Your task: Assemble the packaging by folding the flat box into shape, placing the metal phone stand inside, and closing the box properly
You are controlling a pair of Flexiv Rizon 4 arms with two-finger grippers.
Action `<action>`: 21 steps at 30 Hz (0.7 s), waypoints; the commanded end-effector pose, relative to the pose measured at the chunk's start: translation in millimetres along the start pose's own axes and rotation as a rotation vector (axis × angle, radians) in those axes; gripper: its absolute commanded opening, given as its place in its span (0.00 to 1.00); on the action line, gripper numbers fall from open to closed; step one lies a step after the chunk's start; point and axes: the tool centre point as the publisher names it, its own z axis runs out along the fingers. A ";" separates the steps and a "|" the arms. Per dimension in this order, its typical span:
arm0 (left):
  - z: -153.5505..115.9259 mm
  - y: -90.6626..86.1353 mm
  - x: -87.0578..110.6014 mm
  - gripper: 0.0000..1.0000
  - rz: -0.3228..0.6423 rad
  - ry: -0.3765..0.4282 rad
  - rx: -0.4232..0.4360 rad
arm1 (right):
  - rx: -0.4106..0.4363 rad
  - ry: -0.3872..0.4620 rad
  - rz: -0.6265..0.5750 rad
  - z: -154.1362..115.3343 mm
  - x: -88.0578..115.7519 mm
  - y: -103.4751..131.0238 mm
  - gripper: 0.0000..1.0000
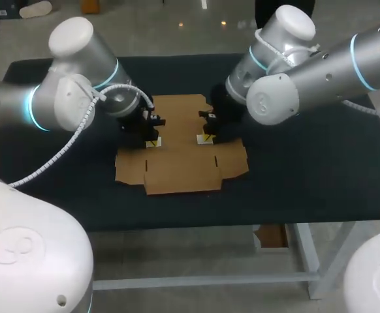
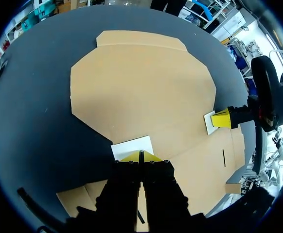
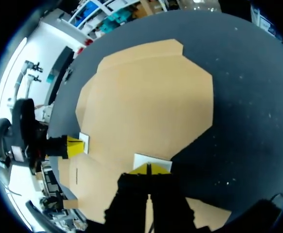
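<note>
Me: Dark cloth covers the table [image 1: 320, 176], and the flat box [image 1: 183, 173] lies unfolded on it, a brown cardboard sheet with its flaps spread out.

Helper: Where are your 2 grippers?

Me: Both are tip-down on the flat box, near its middle. My left gripper [image 2: 141, 156] stands toward the box's left side with a small white piece [image 2: 131, 145]. My right gripper [image 3: 149, 168] stands toward the box's right side with a second white piece [image 3: 153, 160].

Helper: Holding anything?

Me: Yes. On each gripper the 2 yellow fingers are closed on a thin white piece.

Helper: Why closed, and why there?

Me: I judge that closed fingers make 1 stiff point for pressing. With a point on each side of the box's middle, the sheet is pinned so it should not slide or twist when a panel is lifted.

Helper: And the metal phone stand?

Me: No view shows it on or beside the flat box. Folding looks not yet begun.
</note>
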 end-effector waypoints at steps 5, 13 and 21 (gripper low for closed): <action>4.9 -0.1 -1.3 0.00 -0.022 -0.055 -0.025 | 0.005 -0.013 0.013 1.9 -5.0 0.8 0.00; -27.7 -1.0 -7.6 0.00 -0.018 0.005 0.029 | -0.042 0.081 -0.001 -25.6 -8.2 0.0 0.00; -61.4 -7.2 -19.4 0.00 -0.034 0.113 0.066 | -0.066 0.298 -0.030 -55.0 -19.8 3.0 0.00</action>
